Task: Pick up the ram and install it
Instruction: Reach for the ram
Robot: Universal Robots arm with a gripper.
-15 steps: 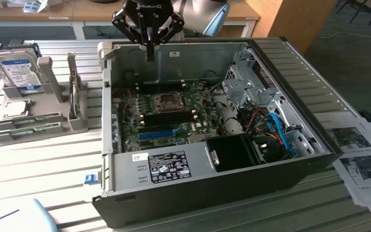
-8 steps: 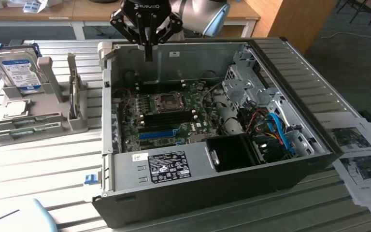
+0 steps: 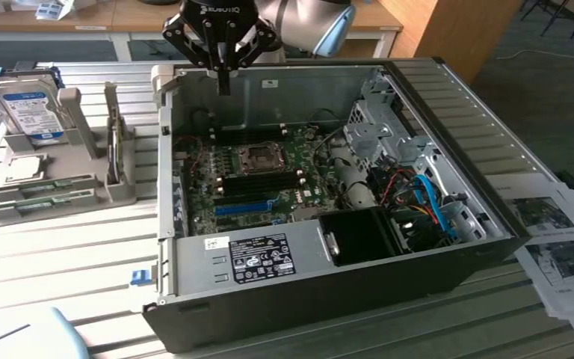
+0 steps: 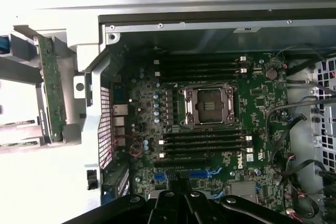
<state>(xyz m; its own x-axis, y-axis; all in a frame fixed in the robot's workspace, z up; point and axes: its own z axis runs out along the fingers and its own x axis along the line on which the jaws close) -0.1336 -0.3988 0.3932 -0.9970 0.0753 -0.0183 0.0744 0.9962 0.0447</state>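
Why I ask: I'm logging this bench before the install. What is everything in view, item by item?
computer case: one, black and silver, side open, middle of the table
motherboard: one, green, inside the case
blue slot: one, bright blue, on the motherboard's near part
grey rack: one, grey, exterior view's left of the case
hard drive: one, silver with blue label, upright in the rack
ram: two strips, green, lying in the rack's front
upright board: one, greenish, on edge in the rack
printed sheets: several, white, exterior view's right
table: one, pale, slatted
pincer: one, black, shut, empty, above the case's far wall
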